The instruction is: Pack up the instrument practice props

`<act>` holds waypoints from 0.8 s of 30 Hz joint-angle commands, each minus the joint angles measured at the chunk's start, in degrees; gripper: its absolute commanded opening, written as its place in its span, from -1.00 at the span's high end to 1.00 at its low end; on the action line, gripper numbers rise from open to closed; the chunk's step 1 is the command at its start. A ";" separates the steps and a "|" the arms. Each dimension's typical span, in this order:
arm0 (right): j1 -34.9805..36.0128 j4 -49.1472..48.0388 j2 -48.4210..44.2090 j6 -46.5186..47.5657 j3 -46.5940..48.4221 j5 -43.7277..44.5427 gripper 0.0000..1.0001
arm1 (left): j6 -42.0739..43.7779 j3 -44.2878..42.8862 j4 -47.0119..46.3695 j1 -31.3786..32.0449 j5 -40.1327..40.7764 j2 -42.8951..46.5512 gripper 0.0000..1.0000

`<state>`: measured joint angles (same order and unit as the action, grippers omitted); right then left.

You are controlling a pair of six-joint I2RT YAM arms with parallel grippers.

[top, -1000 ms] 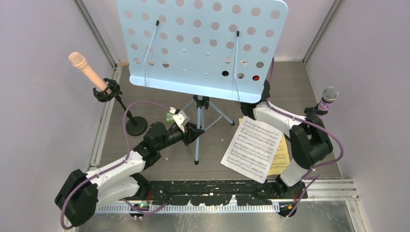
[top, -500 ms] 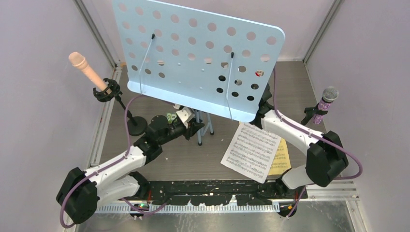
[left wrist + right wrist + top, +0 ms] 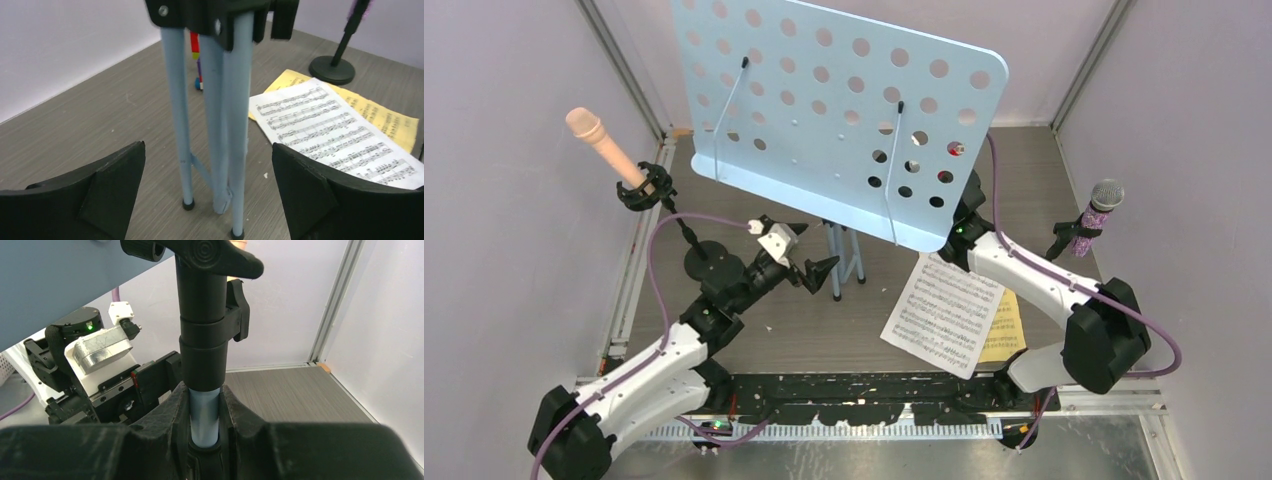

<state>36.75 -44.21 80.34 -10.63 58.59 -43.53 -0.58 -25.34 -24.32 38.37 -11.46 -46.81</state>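
The pale-blue perforated music rack point(image 3: 844, 110) stands tilted at the middle back. Its tripod legs point(image 3: 215, 125) are folded close together. My left gripper point(image 3: 207, 147) is open, one finger on either side of the legs and touching neither. My right gripper point(image 3: 205, 397) is shut on the rack's blue pole point(image 3: 204, 417), under the desk in the top view. A white score sheet point(image 3: 944, 310) lies on a yellow one point(image 3: 1006, 325). The peach microphone point(image 3: 604, 140) and the purple glitter microphone point(image 3: 1096, 215) sit in black holders.
A colourful toy brick car point(image 3: 196, 55) stands on the floor behind the legs. The left holder's round base point(image 3: 704, 258) is close to my left wrist. The right holder's base point(image 3: 331, 69) is beyond the sheets. Walls close in on three sides.
The spread tripod legs have been folded together. My left gripper, shut on them half a second ago, has opened and drawn back slightly. The right arm shifted and the rack tilted.
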 commanded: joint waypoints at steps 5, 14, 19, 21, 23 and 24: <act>0.51 3.85 -2.16 -1.25 -2.28 3.10 0.99 | -0.74 5.19 -11.96 -0.10 7.99 -0.92 -0.99; 0.62 4.61 -5.09 -2.82 -5.44 8.04 0.99 | -5.24 1.59 -30.89 -0.14 1.67 -16.80 -0.99; 1.15 5.17 -5.10 -2.82 -5.72 7.43 0.99 | -6.91 -1.28 -35.17 -0.12 -0.37 -22.70 -0.99; 1.49 5.32 -5.02 -2.94 -5.68 7.89 0.99 | -7.06 -2.19 -36.36 -0.08 -0.14 -24.61 -0.99; 1.84 5.67 -5.10 -3.05 -5.59 8.26 0.99 | -7.07 -3.30 -36.94 -0.05 -0.02 -26.42 -0.99; 2.05 5.92 -5.18 -3.03 -5.59 8.66 0.99 | -7.07 -3.94 -37.35 -0.13 -0.14 -27.44 -0.99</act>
<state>37.69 -43.48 75.99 -11.27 54.30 -35.94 -7.01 -25.52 -53.43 38.28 -10.98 -71.68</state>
